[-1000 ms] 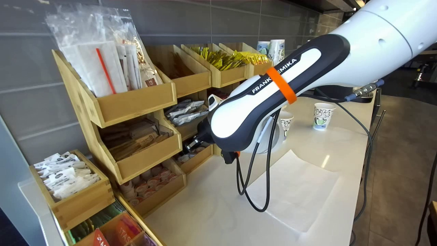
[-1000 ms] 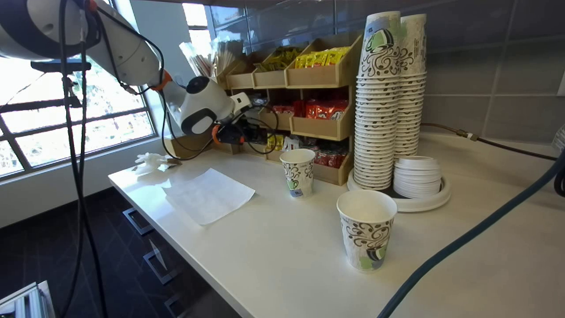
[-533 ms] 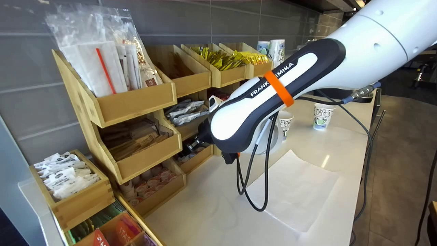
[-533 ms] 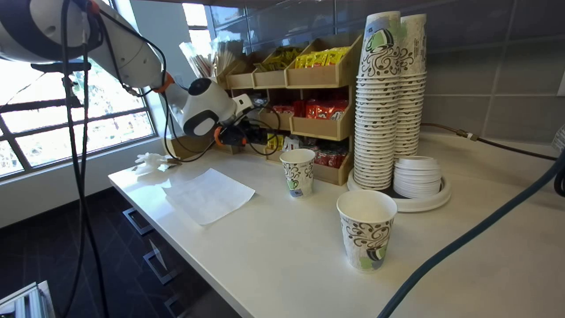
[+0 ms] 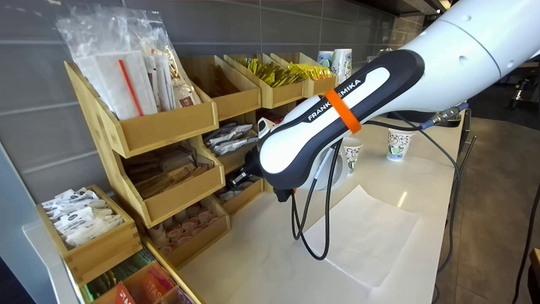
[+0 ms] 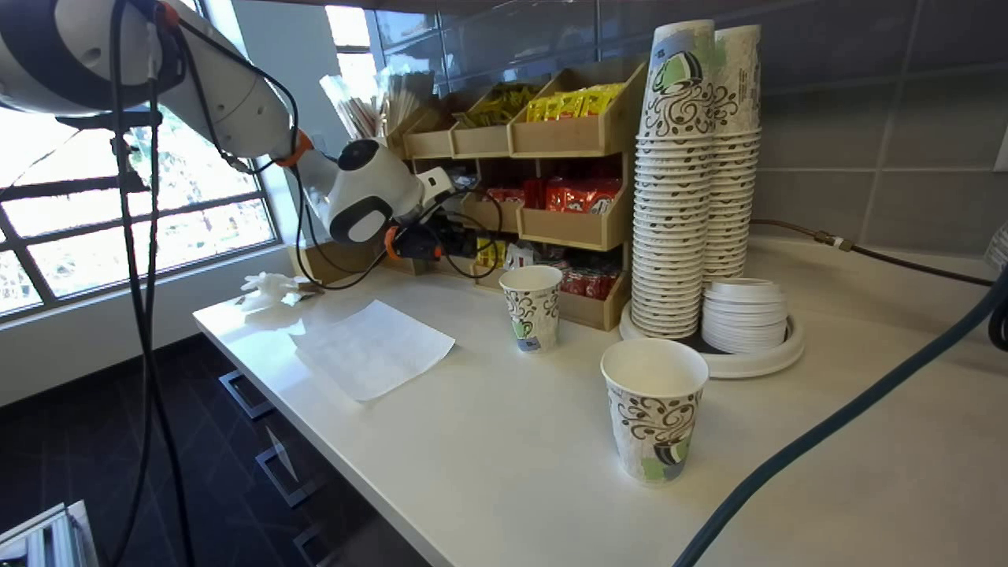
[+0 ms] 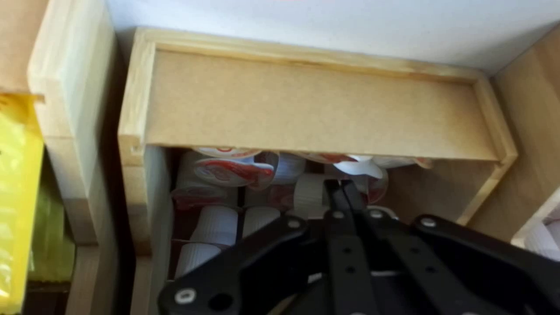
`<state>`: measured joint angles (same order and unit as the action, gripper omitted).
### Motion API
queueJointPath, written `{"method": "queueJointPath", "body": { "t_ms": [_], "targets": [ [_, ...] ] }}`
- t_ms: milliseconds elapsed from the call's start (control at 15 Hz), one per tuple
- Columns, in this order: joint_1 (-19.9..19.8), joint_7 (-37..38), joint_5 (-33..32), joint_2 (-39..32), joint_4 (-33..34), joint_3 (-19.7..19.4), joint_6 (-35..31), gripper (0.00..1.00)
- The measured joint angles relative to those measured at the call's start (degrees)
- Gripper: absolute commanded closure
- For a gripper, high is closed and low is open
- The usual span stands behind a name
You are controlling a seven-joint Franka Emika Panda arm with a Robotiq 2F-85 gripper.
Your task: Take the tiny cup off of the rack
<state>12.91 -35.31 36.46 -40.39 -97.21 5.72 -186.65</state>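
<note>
The light-wood rack [image 5: 171,131] stands along the wall and shows in both exterior views [image 6: 561,227]. Several tiny cups [image 7: 232,171], pale tubs with reddish lids, lie jumbled in a low bin behind its front board [image 7: 315,105] in the wrist view. I cannot tell which one is meant. More sit in the bottom bin nearer the camera [image 5: 187,230] in an exterior view. My gripper [image 7: 340,183] reaches in over the front board among the tubs. Its fingers are together with nothing visible between them. A pale tub [image 7: 309,192] is just left of the tips; lower tubs are partly hidden by the gripper.
Bin walls stand close on both sides, with a yellow packet [image 7: 17,197] at left in the wrist view. Paper cups [image 6: 654,413] and a tall cup stack [image 6: 677,228] stand on the counter. A white sheet [image 5: 367,236] lies in front of the rack.
The forearm has shifted slightly, a little down and left in an exterior view. The gripper stays at the low bin with only a small shift. The tubs and rack look unmoved.
</note>
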Motion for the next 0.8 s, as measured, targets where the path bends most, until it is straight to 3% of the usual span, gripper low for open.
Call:
{"method": "queueJointPath", "body": {
  "t_ms": [400, 800],
  "targets": [
    [-0.5, 0.0, 0.0, 0.0, 0.1, 0.7, 0.0, 1.00],
    [-4.0, 0.0, 0.1, 0.6, -0.7, 4.4, 0.0, 1.00]
  ]
}}
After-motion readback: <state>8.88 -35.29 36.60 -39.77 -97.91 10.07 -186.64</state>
